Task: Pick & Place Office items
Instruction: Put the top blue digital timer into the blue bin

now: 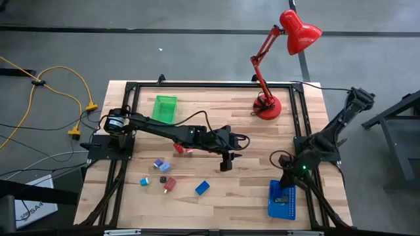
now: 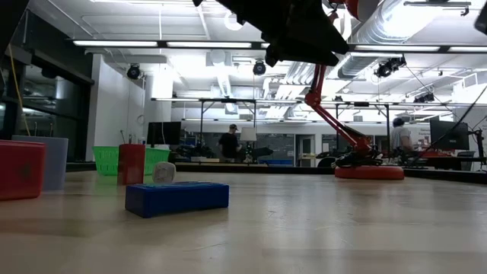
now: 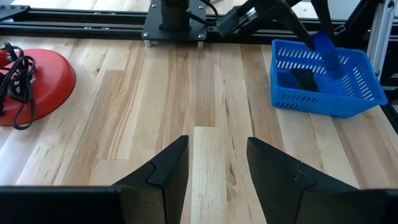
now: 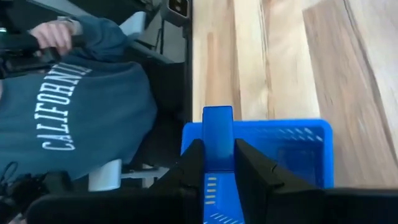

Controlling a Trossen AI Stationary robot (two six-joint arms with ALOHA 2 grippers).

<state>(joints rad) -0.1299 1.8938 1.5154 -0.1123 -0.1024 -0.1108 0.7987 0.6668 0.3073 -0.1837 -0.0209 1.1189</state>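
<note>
Several small office items lie loose on the near left of the table: a blue block, a red piece, a black one, a teal one and a lilac one. My left gripper hangs open over the table's middle with nothing between its fingers. At the near right, my right gripper is shut on a blue block above the blue perforated tray, which holds a black piece. The green tray stands at the far left. My right gripper pinches a small blue block between its two fingers by its two flat sides. The block's free end sticks out past the fingertips. The fingers slant downward, and the block hangs clear above the blue tray.
A red desk lamp stands on its round base at the far right, with a cord coiled on it. A person in a teal sweatshirt sits just beyond the table's edge, next to the blue tray. Bare wood lies between the arms.
</note>
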